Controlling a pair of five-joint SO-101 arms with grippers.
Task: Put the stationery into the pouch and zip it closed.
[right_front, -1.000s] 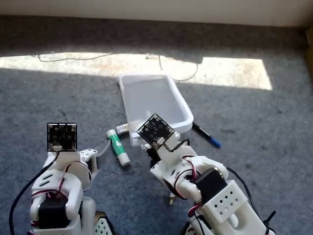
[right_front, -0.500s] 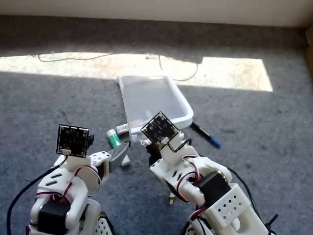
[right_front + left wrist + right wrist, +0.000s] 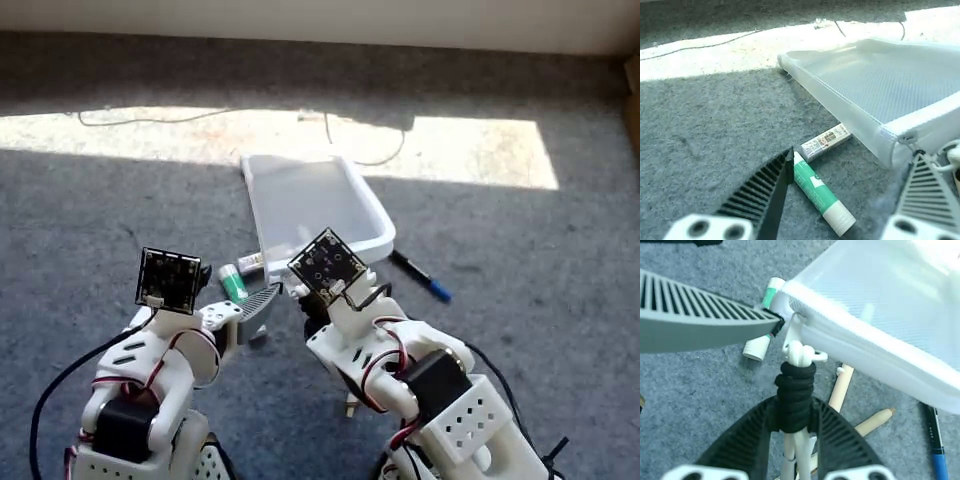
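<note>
The translucent white pouch (image 3: 310, 205) lies flat on the grey carpet (image 3: 520, 250), about midway across it. Its far end reaches a band of sunlight and its near end faces the two arms. The right end effector (image 3: 795, 410) is clamped on the zip pull (image 3: 795, 387), a white tab wound with black cord at the pouch's near corner, with both fingers pressed against the cord. The left end effector (image 3: 854, 152) stands just beside it with its fingers well apart, low over the carpet. A green glue stick (image 3: 820, 192) lies on the carpet between those fingers, touched by neither. In the right wrist view, one ridged finger (image 3: 700, 320) of the left end effector reaches across to the same corner of the pouch, though I cannot tell whether it touches. Just past the glue stick, close to the pouch's long side, lies a small white labelled piece (image 3: 825, 141). Two pale wooden pencils (image 3: 842, 385) lie on the carpet under the right end effector, by the pouch's near end. A pen with a blue end (image 3: 422, 277) lies on the carpet on the pouch's other side, with its far end at the pouch's edge. All the stationery I can see is outside the pouch. A thin cable (image 3: 150, 118) trails across the sunlit strip towards the carpet's far edge.
</note>
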